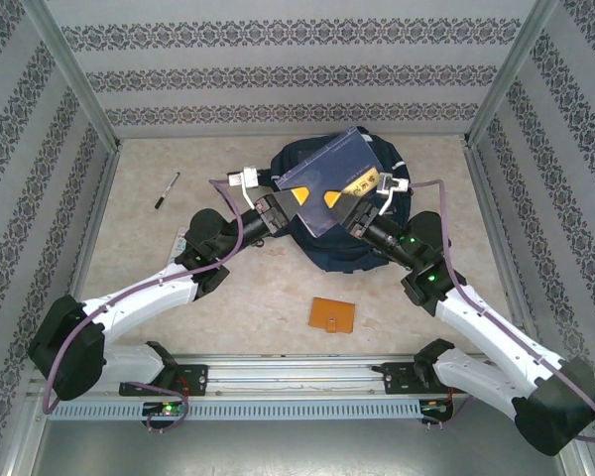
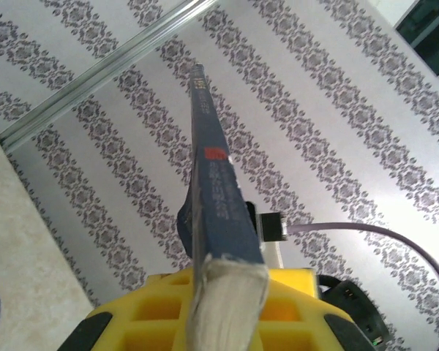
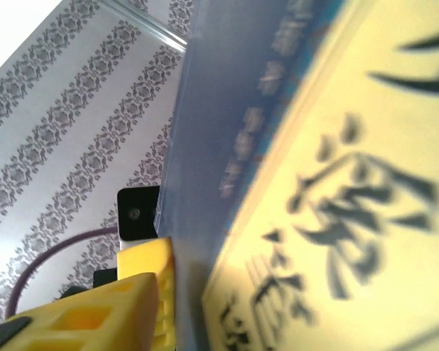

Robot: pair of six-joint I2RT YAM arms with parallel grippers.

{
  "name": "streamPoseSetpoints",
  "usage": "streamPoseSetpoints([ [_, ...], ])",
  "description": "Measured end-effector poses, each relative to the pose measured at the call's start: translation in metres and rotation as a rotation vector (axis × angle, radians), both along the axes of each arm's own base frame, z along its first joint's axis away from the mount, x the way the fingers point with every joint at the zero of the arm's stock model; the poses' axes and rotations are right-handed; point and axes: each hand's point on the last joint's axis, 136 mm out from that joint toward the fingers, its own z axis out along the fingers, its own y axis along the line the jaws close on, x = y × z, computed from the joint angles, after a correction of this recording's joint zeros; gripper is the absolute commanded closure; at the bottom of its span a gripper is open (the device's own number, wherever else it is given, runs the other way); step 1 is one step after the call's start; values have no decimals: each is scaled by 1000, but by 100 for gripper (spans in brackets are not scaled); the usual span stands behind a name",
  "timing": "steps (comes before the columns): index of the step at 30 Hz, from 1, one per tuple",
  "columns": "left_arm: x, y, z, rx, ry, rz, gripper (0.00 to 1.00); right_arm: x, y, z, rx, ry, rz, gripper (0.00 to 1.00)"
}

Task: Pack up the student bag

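Your left gripper (image 1: 298, 197) clamps the navy book (image 1: 337, 164) above the student bag (image 1: 327, 250); right gripper (image 1: 356, 210) I cannot tell; pen (image 1: 168, 189) and orange wallet (image 1: 331, 314) wait outside

student bag (image 1: 324, 250) partly beneath book (image 1: 339, 165)

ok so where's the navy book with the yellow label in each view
top external: the navy book sits tilted over the student bag, centre of the frame.
left wrist: the navy book is edge-on, its spine rising from bottom centre.
right wrist: the navy book is close up, its cover across the right side.
shared landmark: the striped patterned wall, behind it in both wrist views.
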Motion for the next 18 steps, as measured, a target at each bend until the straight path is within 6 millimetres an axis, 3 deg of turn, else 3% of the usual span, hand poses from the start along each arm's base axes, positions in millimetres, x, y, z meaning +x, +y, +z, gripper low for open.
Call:
streamPoseSetpoints([
  [3, 0, 2, 4, -17, -2, 9, 80, -1, 0, 6, 5, -30, -3, 95],
  [4, 0, 3, 1, -17, 3, 18, 80, -1, -1, 9, 6, -40, -4, 100],
  [5, 0, 4, -3, -14, 9, 26, 81, -1, -2, 10, 2, -39, -4, 100],
  [7, -2, 13, -13, -11, 25, 59, 90, 1, -8, 6, -20, -28, -15, 100],
  [9, -5, 18, -21, -2, 31, 80, 90, 3, -10, -3, -54, -9, 1, 100],
  [10, -8, 19, -25, 5, 36, 81, 84, 2, -9, -6, -70, -3, 23, 100],
  [12, -11, 22, -30, 24, 29, 89, 55, 0, -7, -7, -103, -9, 57, 100],
  [15, -12, 36, -28, 37, -11, 112, 20, 1, -8, 4, -158, -46, 91, 100],
  [16, -11, 43, -25, 46, -32, 116, 12, 0, -7, 9, -178, -66, 106, 100],
  [18, -6, 63, -19, 66, -63, 131, 10, -7, -4, 19, -219, -118, 152, 100],
])
